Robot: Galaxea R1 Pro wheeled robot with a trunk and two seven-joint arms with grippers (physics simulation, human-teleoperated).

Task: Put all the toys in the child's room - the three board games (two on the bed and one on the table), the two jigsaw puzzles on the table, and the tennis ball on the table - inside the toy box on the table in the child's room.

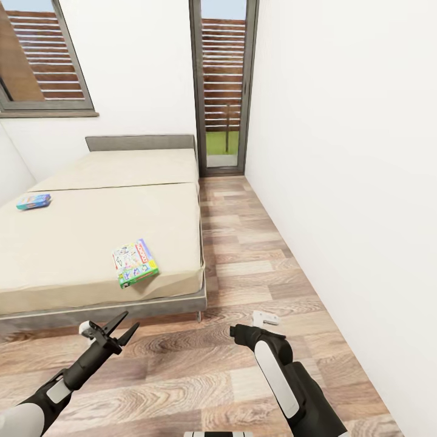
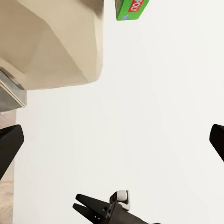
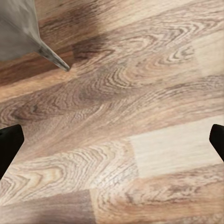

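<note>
Two board games lie on the cream bed (image 1: 91, 182). The white one with multicoloured edges (image 1: 135, 262) sits near the bed's front right corner, and the small teal-blue one (image 1: 33, 201) lies far left. My left gripper (image 1: 130, 321) hangs open and empty above the floor, just before the bed's front edge and below the white game. The left wrist view looks past the bed corner to that game's green edge (image 2: 132, 9). My right gripper (image 3: 112, 140) is open and empty over the wood floor beside a bed leg (image 3: 52, 57). The table, toy box, jigsaw puzzles and tennis ball are out of view.
A white wall (image 1: 352, 182) runs along the right. Between it and the bed, a strip of wood-plank floor (image 1: 243, 243) leads to a glazed door (image 1: 221, 91). A window (image 1: 45, 60) sits above the bed's head. The grey bed frame (image 1: 121, 306) stands close ahead.
</note>
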